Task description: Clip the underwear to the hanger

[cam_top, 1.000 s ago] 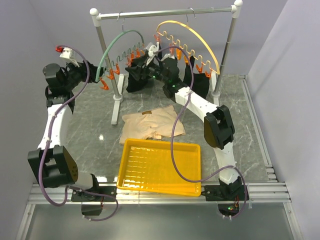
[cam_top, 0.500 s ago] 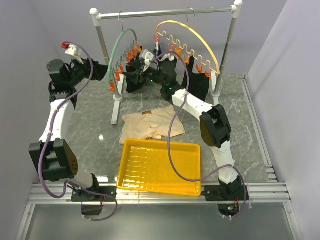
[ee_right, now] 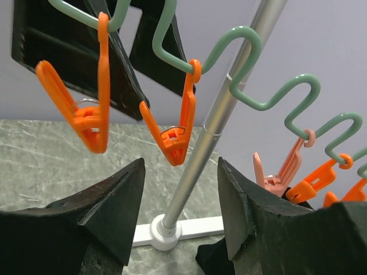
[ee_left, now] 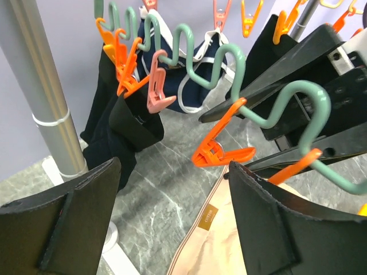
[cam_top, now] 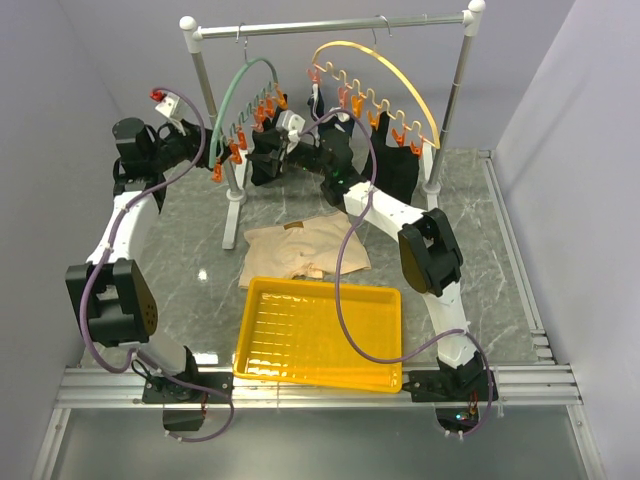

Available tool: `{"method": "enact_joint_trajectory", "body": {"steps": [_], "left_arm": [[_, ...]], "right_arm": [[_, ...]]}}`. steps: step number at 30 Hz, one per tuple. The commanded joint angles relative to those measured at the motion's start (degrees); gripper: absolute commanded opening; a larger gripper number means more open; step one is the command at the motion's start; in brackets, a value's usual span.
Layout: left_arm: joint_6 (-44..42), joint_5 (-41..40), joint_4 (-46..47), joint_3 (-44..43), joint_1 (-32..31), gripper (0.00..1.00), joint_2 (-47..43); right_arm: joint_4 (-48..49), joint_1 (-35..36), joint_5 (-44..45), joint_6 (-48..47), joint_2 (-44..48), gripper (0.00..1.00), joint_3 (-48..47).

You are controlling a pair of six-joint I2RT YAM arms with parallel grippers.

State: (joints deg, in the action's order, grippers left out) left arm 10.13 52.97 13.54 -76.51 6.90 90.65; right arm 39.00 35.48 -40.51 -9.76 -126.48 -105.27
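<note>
Underwear (cam_top: 300, 245) lies flat on the tabletop (cam_top: 190, 240), below the hanger (cam_top: 245, 78) and on its near side, between it and the yellow tray (cam_top: 320, 286). Nothing holds it and no clip touches it. Its long axis runs roughly left-right, parallel to the tray's far rim.

Left of the hanger: the left gripper (ee_left: 175, 172) is up at clip height, fingers spread wide and empty. It faces the low end of the green arc. One orange clip (ee_left: 221, 154) hangs just beyond its fingertips, apart from them. The wrist view shows beige cloth directly underneath, so the garment is down and slightly forward from this gripper.

At the hanger: a row of orange clips dangles from the wavy wire. Some hold black garments (ee_left: 129, 123), and the end ones near the left gripper hang free.

Right of the hanger: the right gripper (ee_right: 180, 172) is also raised, released and empty. It looks up at two free clips with the rack post (ee_right: 212, 123) behind them. The yellow arc hanger (cam_top: 352, 43) hangs further right and is not involved.

Judgement: both grippers are at the clips while the cloth is below and nearer the arm bases. The next move needs one arm to drop down and back to the cloth. The right forearm already passes beyond the garment's far right corner, so that arm looks marginally nearer. A grasp on the far long edge would suit lifting it toward the free end clips.
</note>
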Motion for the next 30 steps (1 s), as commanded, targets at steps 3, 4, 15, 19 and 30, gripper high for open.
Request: {"method": "enact_joint_trajectory", "body": {"steps": [3,4,15,19,30], "left_arm": [[-0.2,3.28,3.51,-3.38,-0.83,0.81,0.66],[-0.11,3.37,3.6,-3.56,-0.92,0.81,0.84],[-1.25,8.02,3.42,-5.75,-0.92,0.88,2.95],[-1.87,10.13,4.3,-6.37,-1.01,0.89,3.92],[-3.89,14.0,12.03,-5.85,-1.53,0.91,5.32]], "right_arm": [[3.8,0.29,-0.45,-1.14,2.55,0.61,-0.63],[3.89,0.37,-0.53,-0.97,2.29,0.61,-0.98],[3.97,0.29,-0.97,0.0,-0.61,0.59,-4.32],[3.8,0.29,-1.15,-0.08,-0.97,0.55,-4.85],[3.44,-0.24,-1.94,-0.61,-0.7,0.49,-4.42]]}}
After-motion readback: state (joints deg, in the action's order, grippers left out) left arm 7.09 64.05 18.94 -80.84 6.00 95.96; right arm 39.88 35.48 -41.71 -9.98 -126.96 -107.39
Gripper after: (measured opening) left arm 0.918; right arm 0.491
